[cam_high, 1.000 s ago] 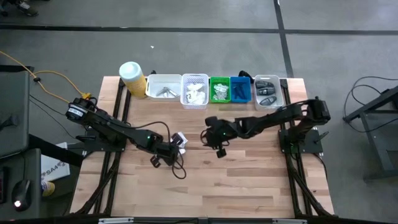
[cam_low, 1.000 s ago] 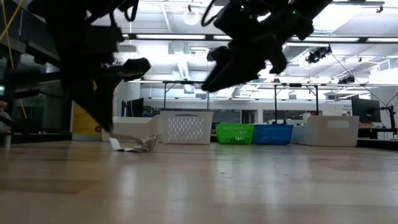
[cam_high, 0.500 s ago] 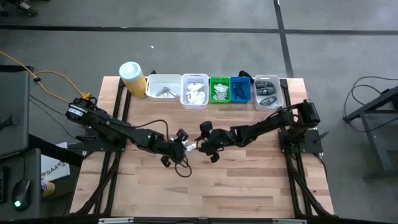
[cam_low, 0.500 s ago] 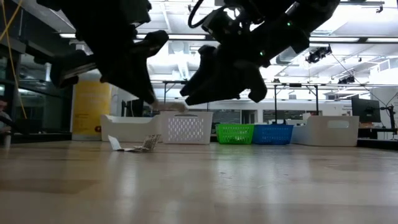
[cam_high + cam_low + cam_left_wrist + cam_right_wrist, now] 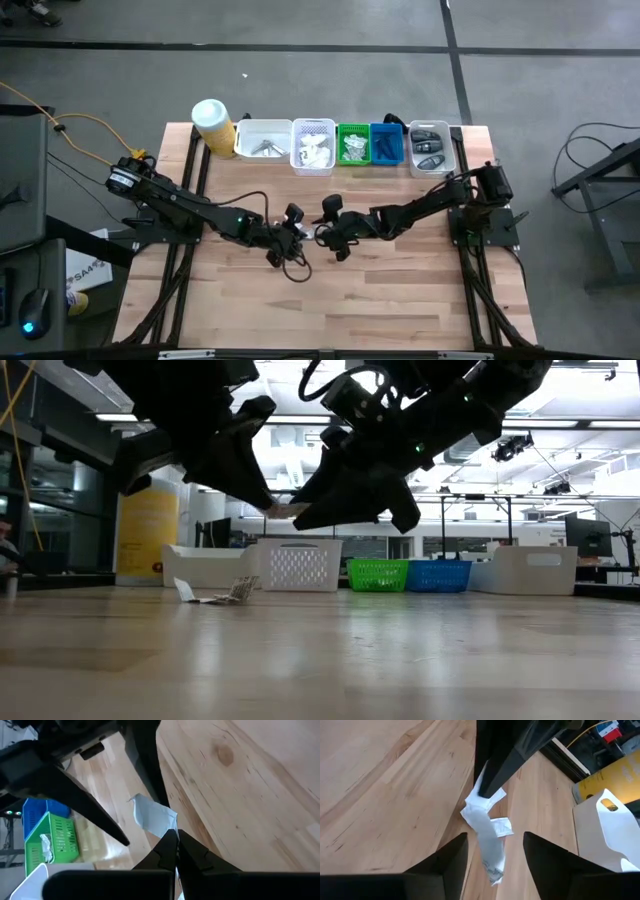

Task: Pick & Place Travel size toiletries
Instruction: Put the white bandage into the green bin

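A small white sachet [image 5: 152, 817], one of the travel size toiletries, hangs in the air above the middle of the table. My left gripper [image 5: 297, 228] is shut on it. My right gripper [image 5: 318, 232] faces it from the table's right side and is open. Its two fingers [image 5: 451, 857] stand on either side of the sachet's hanging end [image 5: 490, 852] without touching it. Another white sachet [image 5: 220, 592] lies crumpled on the table, seen in the low view. Several more toiletries lie in the bins along the far edge. My left gripper pinches one end of the white sachet [image 5: 481, 804] between its two fingertips. The fingers [image 5: 495, 770] slant down toward the table's right. The sachet is lifted clear of the table; its crumpled free part droops below and beyond the fingertips, between the right gripper's fingers.
Along the far edge stand a yellow canister with a white lid [image 5: 213, 125], a white bin [image 5: 262, 138], a white basket [image 5: 313, 147], a green basket [image 5: 353, 144], a blue basket [image 5: 386, 143] and a white tray [image 5: 432, 147]. The near half of the table [image 5: 330, 310] is bare wood.
My left gripper has risen and swung toward the table's right and far side, tipping up, and has lifted the white sachet clear. My right gripper has gone down and toward the table's left, has rolled, and now has its fingers around the sachet's free end.
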### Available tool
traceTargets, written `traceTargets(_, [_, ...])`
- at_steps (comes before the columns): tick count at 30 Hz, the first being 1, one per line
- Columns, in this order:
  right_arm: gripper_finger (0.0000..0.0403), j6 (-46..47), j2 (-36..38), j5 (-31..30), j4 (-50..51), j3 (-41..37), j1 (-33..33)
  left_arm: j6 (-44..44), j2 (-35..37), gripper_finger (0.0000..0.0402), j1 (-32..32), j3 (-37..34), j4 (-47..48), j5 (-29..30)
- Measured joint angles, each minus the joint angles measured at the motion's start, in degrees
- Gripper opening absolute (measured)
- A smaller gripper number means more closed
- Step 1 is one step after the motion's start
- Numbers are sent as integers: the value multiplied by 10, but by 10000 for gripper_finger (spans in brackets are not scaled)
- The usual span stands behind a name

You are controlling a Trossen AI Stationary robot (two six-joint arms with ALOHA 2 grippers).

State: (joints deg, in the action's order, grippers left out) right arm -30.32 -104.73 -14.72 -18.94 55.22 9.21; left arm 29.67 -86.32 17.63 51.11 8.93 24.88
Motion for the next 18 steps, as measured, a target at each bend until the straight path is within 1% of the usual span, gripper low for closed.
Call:
traceTargets(3, [157, 2, -5, -3, 2, 0, 0, -2, 0, 0, 0, 0, -7, 0])
traceTargets(5, [130, 3, -5, -2, 8, 0, 0, -2, 0, 0, 0, 0, -10, 0])
traceTargets(11, [17, 5, -5, -2, 8, 0, 1, -1, 0, 3, 0, 0, -9, -5])
traceTargets(14, [6, 15, -5, 1, 12, 0, 1, -1, 0, 20, 0, 0, -4, -20])
traceTargets(18, [3, 62, -4, 2, 33, 0, -4, -8, 0, 68, 0, 0, -4, -17])
